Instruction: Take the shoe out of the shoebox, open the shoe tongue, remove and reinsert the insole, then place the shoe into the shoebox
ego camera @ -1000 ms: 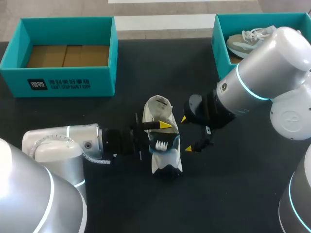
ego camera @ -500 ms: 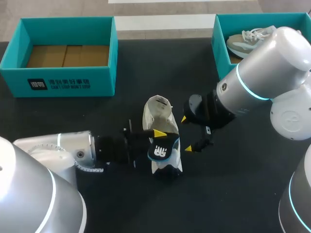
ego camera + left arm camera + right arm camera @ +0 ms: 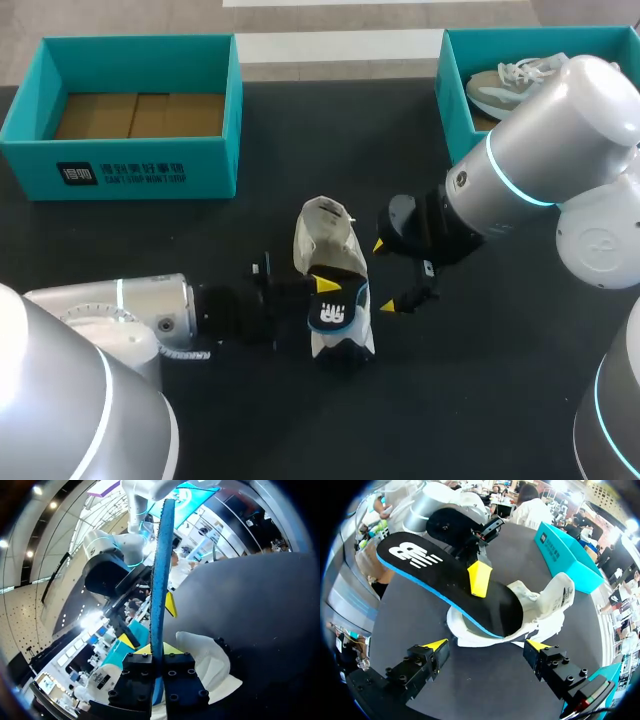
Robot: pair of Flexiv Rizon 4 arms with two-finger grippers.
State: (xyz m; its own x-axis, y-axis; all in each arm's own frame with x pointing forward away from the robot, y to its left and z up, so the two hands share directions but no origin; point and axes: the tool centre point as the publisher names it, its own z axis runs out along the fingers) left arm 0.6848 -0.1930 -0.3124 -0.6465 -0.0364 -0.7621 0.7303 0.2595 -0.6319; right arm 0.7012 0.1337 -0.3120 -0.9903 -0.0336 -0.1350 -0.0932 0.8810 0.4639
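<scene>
The left fingers (image 3: pixel 325 283) are clamping the insole (image 3: pixel 450 575), already out of the shoe (image 3: pixel 325 240) and held over its opening, the right fingers (image 3: pixel 434 645) hanging apart nearby; next, likely turning it before reinserting.

Head view: bright, even light from above; the black tabletop (image 3: pixel 480 400) stays matte and dark.
Shadows: soft and faint on the dark surface, hard to make out around the shoe (image 3: pixel 328 240).
Highlights: broad, soft shine on the white shell of the right arm (image 3: pixel 570 120).
Left wrist view: strong light from behind; the edge of the insole (image 3: pixel 161 580) is well lit, and the black parts close to the lens lose detail.
Right wrist view: clear in the middle; straight lines bend toward the rim, where bright spots wash out.
</scene>
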